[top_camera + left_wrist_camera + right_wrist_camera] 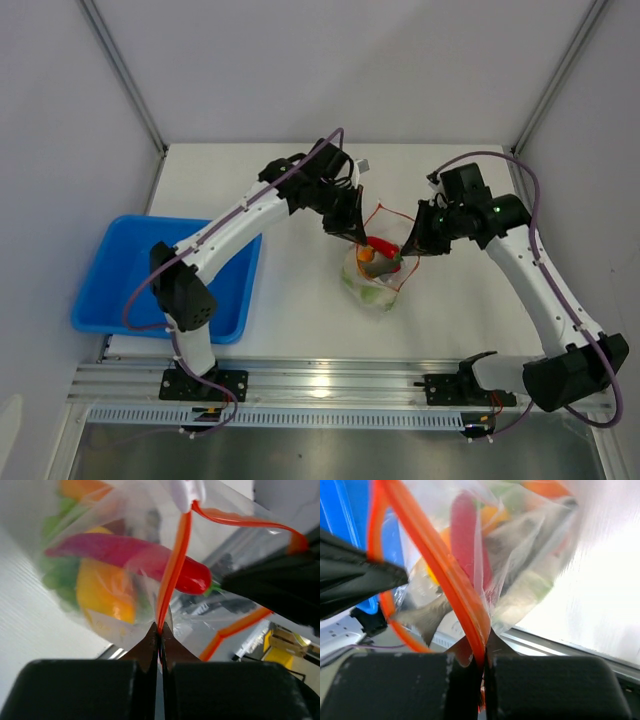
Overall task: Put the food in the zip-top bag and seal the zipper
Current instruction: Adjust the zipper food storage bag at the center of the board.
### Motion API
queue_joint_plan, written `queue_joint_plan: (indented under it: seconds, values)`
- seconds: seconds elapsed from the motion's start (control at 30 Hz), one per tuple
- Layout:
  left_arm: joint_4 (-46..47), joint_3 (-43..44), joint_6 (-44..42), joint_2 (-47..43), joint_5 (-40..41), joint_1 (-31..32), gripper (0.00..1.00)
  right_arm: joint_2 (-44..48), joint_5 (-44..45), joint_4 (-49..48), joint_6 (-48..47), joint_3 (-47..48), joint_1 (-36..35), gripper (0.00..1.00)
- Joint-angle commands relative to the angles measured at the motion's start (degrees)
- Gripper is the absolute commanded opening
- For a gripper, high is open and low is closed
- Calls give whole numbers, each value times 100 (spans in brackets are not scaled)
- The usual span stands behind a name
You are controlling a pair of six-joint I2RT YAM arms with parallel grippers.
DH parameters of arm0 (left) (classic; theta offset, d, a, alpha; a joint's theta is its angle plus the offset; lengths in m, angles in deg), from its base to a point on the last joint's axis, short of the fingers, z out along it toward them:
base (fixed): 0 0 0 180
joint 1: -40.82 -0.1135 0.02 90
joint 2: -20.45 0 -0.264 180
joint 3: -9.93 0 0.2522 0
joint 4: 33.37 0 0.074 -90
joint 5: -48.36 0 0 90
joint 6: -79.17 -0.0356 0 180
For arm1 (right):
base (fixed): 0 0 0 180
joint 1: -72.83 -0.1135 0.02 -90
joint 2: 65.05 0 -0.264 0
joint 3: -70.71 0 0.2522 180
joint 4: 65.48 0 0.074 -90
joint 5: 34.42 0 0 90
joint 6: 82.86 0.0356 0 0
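The clear zip-top bag (372,278) hangs at the table's middle, held between both grippers with its mouth open. The food (378,256) sits inside: a red chili (150,560), a yellow-orange piece (102,592) and green bits (60,577); the chili (465,535) also shows in the right wrist view. My left gripper (352,232) is shut on the red zipper (172,575) at the mouth's left side. My right gripper (411,247) is shut on the zipper (445,580) at the right side. A white slider (187,492) sits on the strip.
A blue tray (165,275) lies at the left of the table, near the left arm's base. A metal rail (330,380) runs along the near edge. Grey walls enclose the back and sides.
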Motion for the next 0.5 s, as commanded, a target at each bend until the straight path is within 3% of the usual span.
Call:
queue_joint_plan:
  seconds: [0.0, 0.13, 0.23, 0.3, 0.47]
  values:
    - [12, 81, 384, -649, -945, -16, 0, 249, 333, 219, -321, 288, -259, 0]
    - [31, -805, 420, -686, -472, -77, 1, 347, 264, -430, -66, -704, -277, 0]
    - [-356, -843, 420, -185, -471, -200, 1, -188, 403, -677, -56, -979, -365, 0]
    - [-330, -738, 411, -79, -436, -192, 1, -469, 622, -670, -179, -778, -557, 0]
    - [-145, 202, 586, -605, -585, -130, 1, -550, 975, 181, -461, 961, -804, 0]
